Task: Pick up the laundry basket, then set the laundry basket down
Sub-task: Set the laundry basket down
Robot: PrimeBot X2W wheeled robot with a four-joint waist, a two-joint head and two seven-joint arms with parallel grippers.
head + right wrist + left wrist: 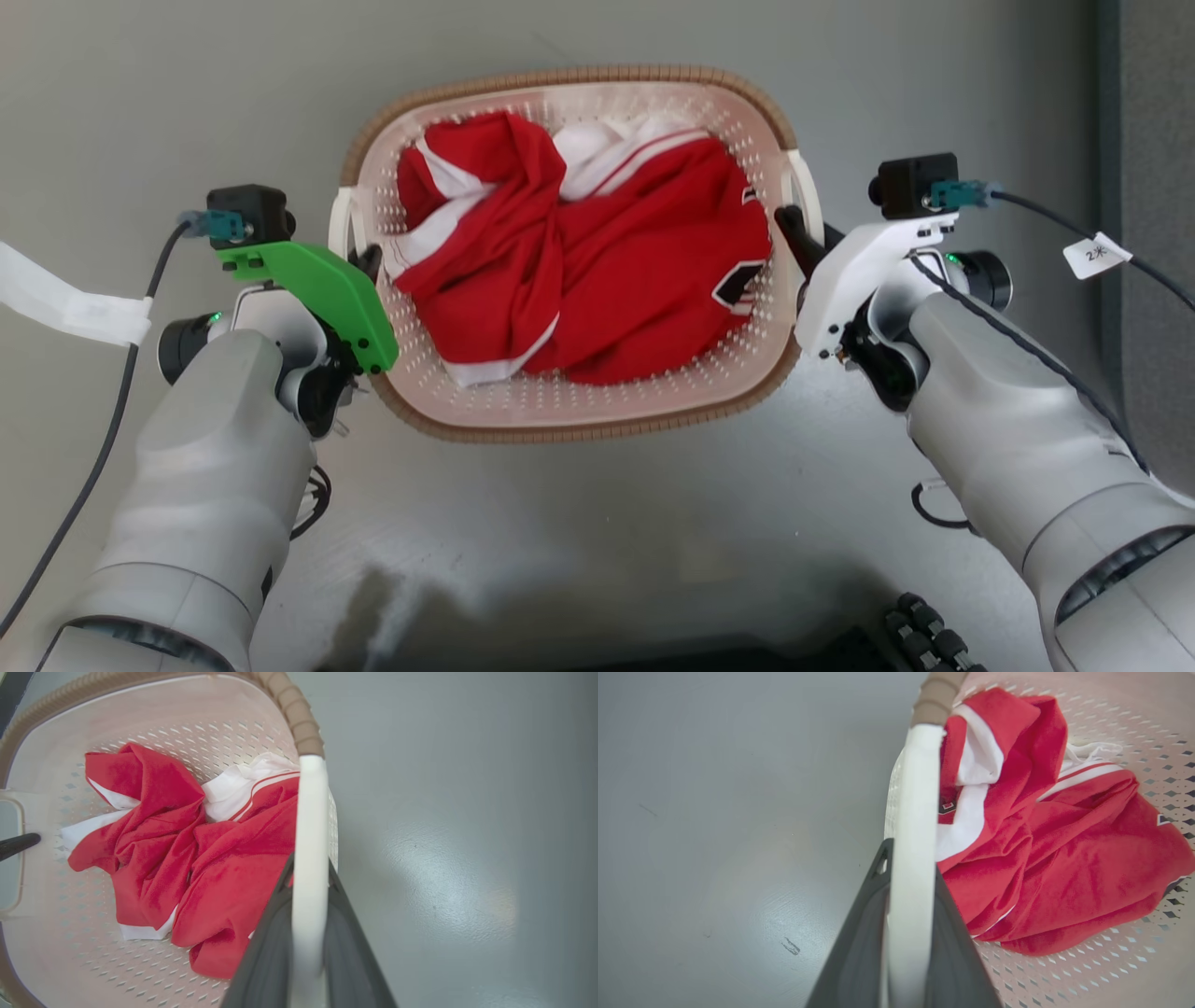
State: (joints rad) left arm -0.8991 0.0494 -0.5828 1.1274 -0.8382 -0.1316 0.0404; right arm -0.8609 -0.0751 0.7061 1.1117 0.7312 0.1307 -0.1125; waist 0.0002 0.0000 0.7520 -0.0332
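Laundry basket [653, 77]: cream-white, perforated, with a brown woven-look rim; it lies over the grey floor [597, 541], midway between the two arms and well apart from the darker strip at the floor's right edge. Whether it rests on the floor or hangs clear cannot be told.
Basket interior [1134, 718] [210, 728]: perforated walls and bottom, partly covered by the contents.
Contents: a crumpled red garment [607, 280] [1064, 858] [224, 877] with white bands, lying inside the basket and reaching toward both side walls.
Left handle [341, 219] [915, 812]: white loop on the basket's left side, running up between two dark fingers.
Left gripper [369, 261] [909, 868]: pinching the laundry basket by its left handle, one finger on each side of the white bar and touching it.
Right handle [805, 191] [308, 812]: white loop on the basket's right side.
Right gripper [792, 229] [309, 868]: pressed onto the right handle in the same way, a finger against each face.
Cables: a dark cable [103, 448] trails beside the left forearm; another [1055, 217] by the right wrist carries a white tag [1094, 254].
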